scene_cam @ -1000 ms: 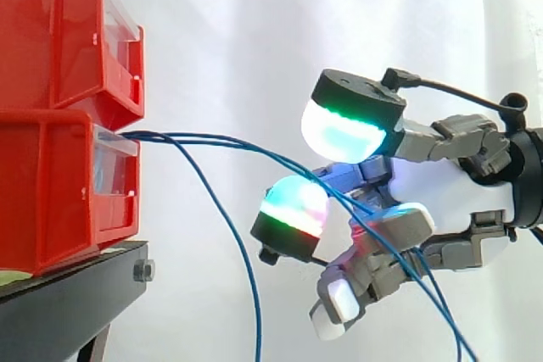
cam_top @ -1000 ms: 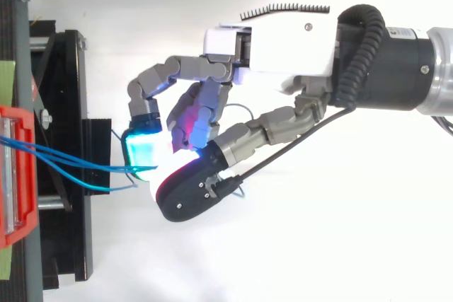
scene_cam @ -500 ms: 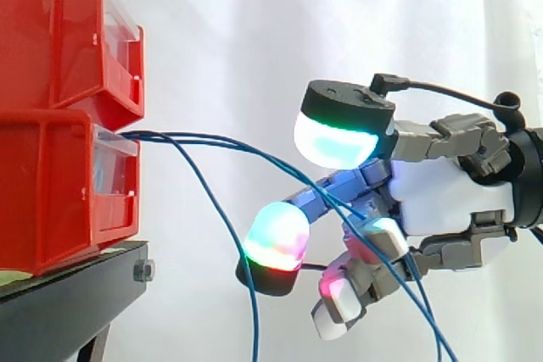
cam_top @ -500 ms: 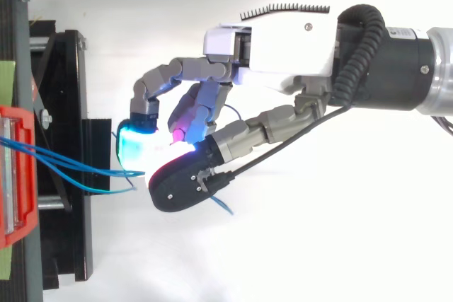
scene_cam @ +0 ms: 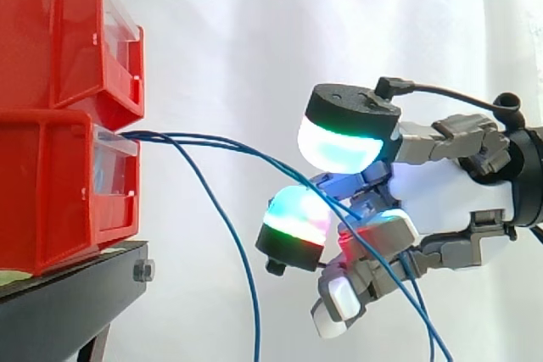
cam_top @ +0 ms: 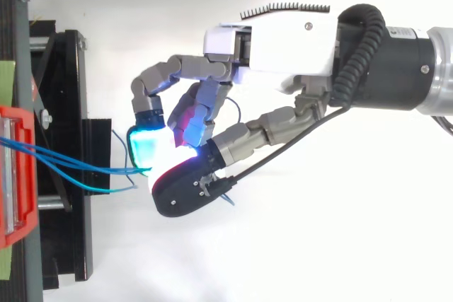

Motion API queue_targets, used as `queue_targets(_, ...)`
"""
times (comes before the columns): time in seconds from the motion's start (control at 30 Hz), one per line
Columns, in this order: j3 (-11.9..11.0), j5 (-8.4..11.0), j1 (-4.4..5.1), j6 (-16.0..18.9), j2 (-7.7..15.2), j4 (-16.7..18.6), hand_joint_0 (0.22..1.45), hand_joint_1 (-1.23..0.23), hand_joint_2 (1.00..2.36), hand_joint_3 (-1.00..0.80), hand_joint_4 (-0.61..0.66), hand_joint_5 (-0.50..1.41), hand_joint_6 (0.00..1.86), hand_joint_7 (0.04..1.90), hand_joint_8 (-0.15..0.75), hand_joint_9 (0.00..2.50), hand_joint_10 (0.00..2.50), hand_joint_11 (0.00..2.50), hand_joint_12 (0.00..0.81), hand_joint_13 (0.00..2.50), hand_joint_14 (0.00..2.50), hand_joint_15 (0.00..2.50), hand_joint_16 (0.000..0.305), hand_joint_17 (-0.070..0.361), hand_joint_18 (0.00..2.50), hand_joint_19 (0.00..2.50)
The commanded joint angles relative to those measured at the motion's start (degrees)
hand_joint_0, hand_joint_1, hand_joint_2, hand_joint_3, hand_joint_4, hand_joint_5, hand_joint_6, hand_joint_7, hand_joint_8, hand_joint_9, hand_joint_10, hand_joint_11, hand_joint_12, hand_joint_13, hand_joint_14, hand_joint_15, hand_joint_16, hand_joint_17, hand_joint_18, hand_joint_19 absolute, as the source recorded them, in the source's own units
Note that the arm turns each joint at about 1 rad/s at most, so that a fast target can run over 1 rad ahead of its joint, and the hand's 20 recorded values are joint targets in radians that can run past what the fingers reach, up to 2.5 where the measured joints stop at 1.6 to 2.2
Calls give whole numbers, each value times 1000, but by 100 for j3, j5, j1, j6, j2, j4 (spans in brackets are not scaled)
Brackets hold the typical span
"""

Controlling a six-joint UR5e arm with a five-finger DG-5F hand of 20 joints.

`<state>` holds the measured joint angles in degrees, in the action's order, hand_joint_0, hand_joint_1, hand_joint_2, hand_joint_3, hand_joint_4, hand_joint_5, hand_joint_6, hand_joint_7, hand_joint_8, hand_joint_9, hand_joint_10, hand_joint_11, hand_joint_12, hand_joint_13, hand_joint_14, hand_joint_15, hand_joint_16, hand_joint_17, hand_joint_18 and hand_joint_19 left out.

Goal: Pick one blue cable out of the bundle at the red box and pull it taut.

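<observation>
We see the hand (scene_cam: 450, 197) curled round two blue cables (scene_cam: 222, 143) running from the lower red box (scene_cam: 51, 188) (a third cable (scene_cam: 242, 277) hangs loose beside them).

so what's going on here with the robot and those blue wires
A robot hand is in among the blue cables that come out of the lower red bin on the black stand. The cables run across the hand and droop down slack, so none is taut yet. Whether it grips one is unclear.
</observation>
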<state>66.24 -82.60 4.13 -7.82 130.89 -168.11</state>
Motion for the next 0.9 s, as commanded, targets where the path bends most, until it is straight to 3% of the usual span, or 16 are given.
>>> queue_targets(0.0,-41,7,0,0,-2,-3,576,-716,1014,-292,153,-89,703,1139,354,1253,15,1290,374,891,23,570,53,119,709,464)
queue_targets(0.3,-112,7,0,0,-2,-3,575,-733,1016,-186,183,-134,859,1000,389,1260,8,1336,396,897,20,564,57,129,717,427)
queue_targets(0.57,-147,7,0,0,-2,-11,593,-776,1016,-81,145,-135,902,1030,408,1276,3,1379,406,910,21,564,59,134,738,411)
queue_targets(0.87,-147,7,0,0,-2,-20,641,-871,1017,-193,84,-172,917,956,347,1149,5,1425,367,855,23,569,54,121,695,407)
